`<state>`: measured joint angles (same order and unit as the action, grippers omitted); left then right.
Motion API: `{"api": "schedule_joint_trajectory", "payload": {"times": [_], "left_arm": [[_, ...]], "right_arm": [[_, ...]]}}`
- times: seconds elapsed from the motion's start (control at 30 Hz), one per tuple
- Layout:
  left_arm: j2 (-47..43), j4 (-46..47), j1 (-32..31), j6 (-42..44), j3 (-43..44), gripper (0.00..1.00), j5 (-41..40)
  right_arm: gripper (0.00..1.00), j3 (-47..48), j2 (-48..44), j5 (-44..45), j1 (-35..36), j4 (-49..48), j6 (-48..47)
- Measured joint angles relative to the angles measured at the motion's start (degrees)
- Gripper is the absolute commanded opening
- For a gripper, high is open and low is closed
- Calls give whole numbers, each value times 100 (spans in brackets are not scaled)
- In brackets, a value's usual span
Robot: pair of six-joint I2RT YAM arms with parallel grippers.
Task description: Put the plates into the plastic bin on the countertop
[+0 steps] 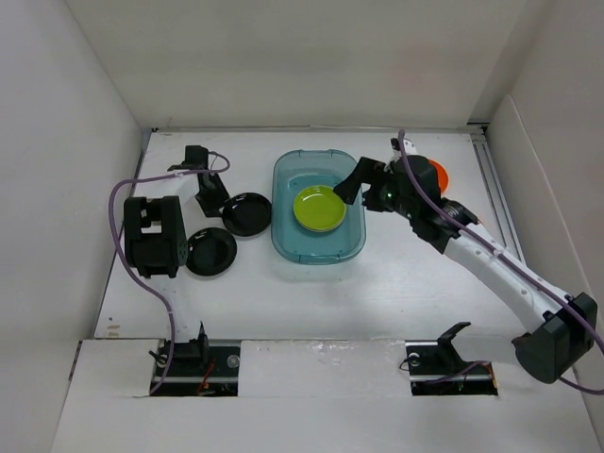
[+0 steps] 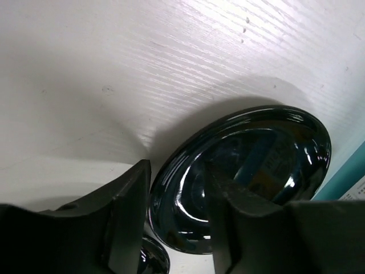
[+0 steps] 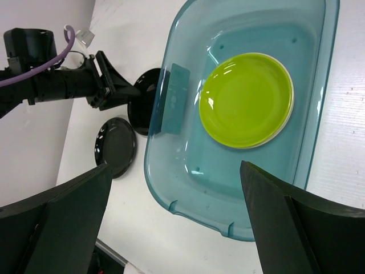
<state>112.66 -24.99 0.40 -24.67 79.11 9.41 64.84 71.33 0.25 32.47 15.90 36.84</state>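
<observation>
Left jaws (image 2: 179, 171): they straddle the near rim of one glossy black round plate (image 2: 256, 165), one finger outside the rim and the other over the plate's inner face. The rim lies in the gap between them. Whether the fingers are clenched on the rim or merely set around it cannot be told. This plate rests on the white bench (image 1: 396, 293), just beside the left wall of the translucent teal-blue rectangular plastic bin (image 1: 283, 241).

Right jaws (image 3: 175, 168): released and spread wide, with nothing between them. They hang above the right side of the bin, over the lime green round plate (image 3: 245, 100) that lies flat on the bin floor. A pale rim (image 3: 290, 114) shows under the lime plate's edge.

Count:
- Black plates: two. The second black plate (image 1: 210, 252) lies on the bench nearer the arm bases, close to the first.
- Lime green plate: one, in the bin.
- Orange round plate (image 1: 438, 173): one, on the bench beyond the right arm, partly hidden.
- Bin: one.
</observation>
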Motion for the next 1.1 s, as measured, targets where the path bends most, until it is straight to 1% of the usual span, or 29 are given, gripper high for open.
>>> {"api": "schedule_joint_trajectory", "payload": {"times": [0.17, 0.27, 0.3, 0.53, 0.7, 0.87, 1.0, 1.1], "left_arm": [[37, 0, 46, -55, 0, 18, -63], [83, 13, 72, -87, 0, 12, -24], [96, 28, 72, -109, 11, 1, 4], [120, 66, 68, -153, 105, 0, 31], [13, 31, 68, -328, 125, 0, -511], [-621, 9, 72, -476, 94, 0, -1115], [-1250, 140, 79, -503, 28, 0, -1191], [-1550, 208, 81, -503, 24, 0, -1134]], "right_arm": [[100, -13, -157, -26, 0, 2, 2], [100, -13, -254, -52, 0, -2, 4], [100, -13, -282, -66, 0, 0, 7], [100, -22, -505, -76, -22, 7, 7], [98, -107, -634, -114, -133, 7, 7], [98, -280, -717, -181, -367, 35, 9], [97, -442, -925, -267, -675, 125, 11], [97, -476, -1075, -332, -916, 203, 20]]}}
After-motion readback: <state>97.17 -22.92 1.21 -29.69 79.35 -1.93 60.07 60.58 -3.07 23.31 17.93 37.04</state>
